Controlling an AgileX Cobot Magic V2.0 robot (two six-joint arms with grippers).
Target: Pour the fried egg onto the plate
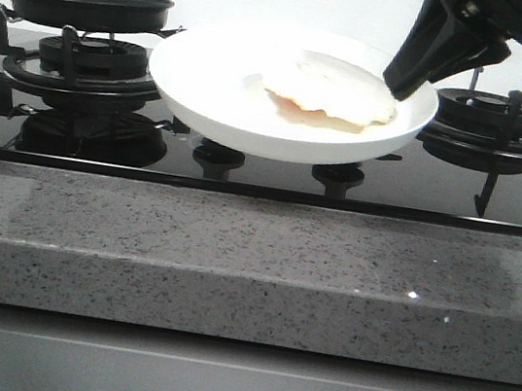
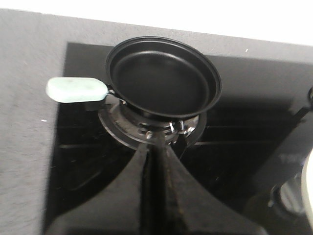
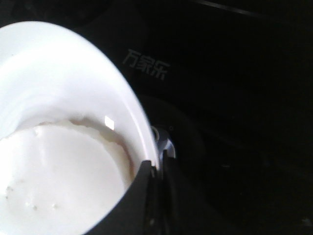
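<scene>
The white plate is tilted toward the front camera over the middle of the hob, between the two burners. The fried egg, cream-white with an orange edge, lies on its right half. My right gripper comes down from the upper right and is shut on the plate's right rim. In the right wrist view its jaws pinch the plate's rim, with the egg just inside. My left gripper is shut and empty, near the empty black pan. It is out of the front view.
The black pan sits on the left burner, its mint-green handle pointing away from the plate. The right burner grate is to the right of the plate. Two knobs lie under the plate. A speckled grey counter edge runs along the front.
</scene>
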